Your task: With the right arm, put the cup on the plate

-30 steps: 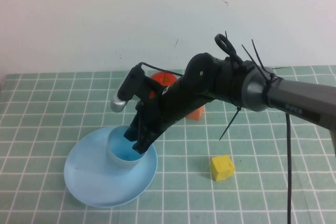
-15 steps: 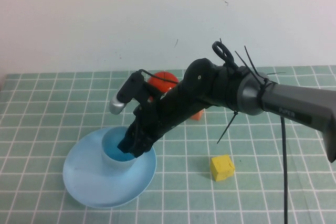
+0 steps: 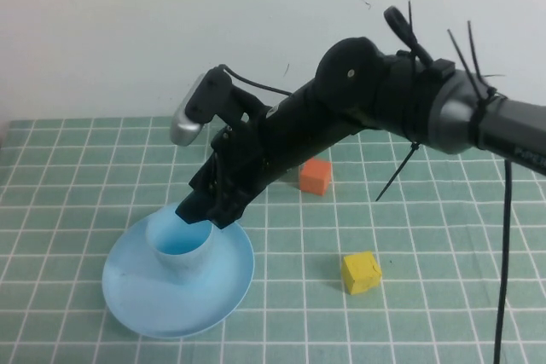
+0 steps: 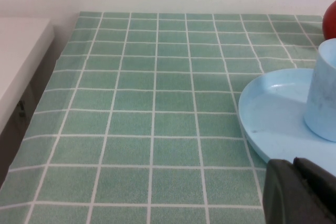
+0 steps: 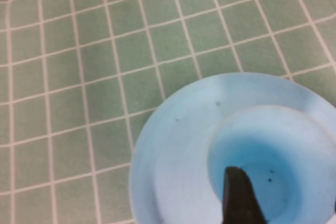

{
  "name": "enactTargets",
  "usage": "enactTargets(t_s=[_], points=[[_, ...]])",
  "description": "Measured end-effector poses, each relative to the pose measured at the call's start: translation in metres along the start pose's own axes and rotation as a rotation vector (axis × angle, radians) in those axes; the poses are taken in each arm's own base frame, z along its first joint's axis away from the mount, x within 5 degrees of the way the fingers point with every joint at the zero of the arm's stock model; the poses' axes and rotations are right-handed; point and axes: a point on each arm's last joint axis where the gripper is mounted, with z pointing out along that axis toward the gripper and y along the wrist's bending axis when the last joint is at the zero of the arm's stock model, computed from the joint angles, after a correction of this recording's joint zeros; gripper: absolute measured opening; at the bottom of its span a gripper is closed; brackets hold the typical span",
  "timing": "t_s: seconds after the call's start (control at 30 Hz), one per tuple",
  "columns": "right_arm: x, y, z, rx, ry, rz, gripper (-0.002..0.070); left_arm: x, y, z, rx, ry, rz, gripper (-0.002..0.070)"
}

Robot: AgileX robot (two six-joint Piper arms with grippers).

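The small light blue cup (image 3: 179, 249) stands upright on the wide light blue plate (image 3: 141, 304). My right gripper (image 3: 207, 215) hangs just above the cup's far rim, open and holding nothing. In the right wrist view I look down into the cup (image 5: 273, 166) on the plate (image 5: 173, 156), with one black fingertip (image 5: 239, 198) over its mouth. The left wrist view shows the cup (image 4: 323, 98) and the plate (image 4: 273, 114) off to one side. My left gripper (image 4: 294, 182) is held well above the table, fingers together, and is out of the high view.
An orange cube (image 3: 315, 176) lies behind the right arm. A yellow cube (image 3: 361, 272) lies to the right of the plate. A red object (image 4: 331, 19) shows beyond the cup. The green tiled cloth ends at a white ledge (image 4: 21, 51) on the left.
The right gripper opened, let go of the cup and rose clear of its rim. The cup stays standing on the plate.
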Motion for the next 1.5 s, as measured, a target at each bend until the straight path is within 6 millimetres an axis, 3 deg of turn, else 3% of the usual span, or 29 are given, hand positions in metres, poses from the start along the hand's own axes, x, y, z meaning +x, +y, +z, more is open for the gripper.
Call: enactTargets(t_s=[0.13, 0.23, 0.3, 0.43, 0.53, 0.73, 0.9, 1.07, 1.27, 1.5], points=[[-0.012, 0.017, -0.024, -0.067, 0.003, -0.035, 0.0288, 0.0, 0.0, 0.0, 0.0, 0.0, 0.0, -0.0003], [-0.023, 0.032, -0.048, -0.115, 0.007, -0.08, 0.0115, 0.0, 0.0, 0.0, 0.0, 0.0, 0.0, -0.0003], [-0.031, 0.044, -0.07, -0.124, 0.011, -0.118, 0.005, 0.0, 0.0, 0.0, 0.0, 0.0, 0.0, -0.0003], [-0.043, 0.063, -0.119, -0.043, 0.046, -0.156, 0.0013, 0.0, 0.0, 0.0, 0.0, 0.0, 0.0, -0.0003], [-0.04, 0.072, -0.155, 0.078, 0.168, -0.16, 0.0007, 0.0, 0.0, 0.0, 0.0, 0.0, 0.0, -0.0003], [-0.014, 0.069, -0.204, 0.414, 0.445, -0.045, 0.0006, 0.0, 0.0, 0.0, 0.0, 0.0, 0.0, -0.0003], [0.007, 0.085, -0.224, 0.492, 0.472, 0.05, 0.0004, 0.0, 0.0, 0.0, 0.0, 0.0, 0.0, -0.0003], [0.041, 0.101, -0.238, 0.563, 0.534, 0.128, 0.0004, 0.0, 0.0, 0.0, 0.0, 0.0, 0.0, -0.0003], [0.091, 0.132, -0.255, 0.617, 0.574, 0.207, 0.0004, 0.0, 0.0, 0.0, 0.0, 0.0, 0.0, -0.0003], [0.151, 0.175, -0.28, 0.707, 0.472, 0.32, 0.0004, 0.0, 0.0, 0.0, 0.0, 0.0, 0.0, -0.0003]])
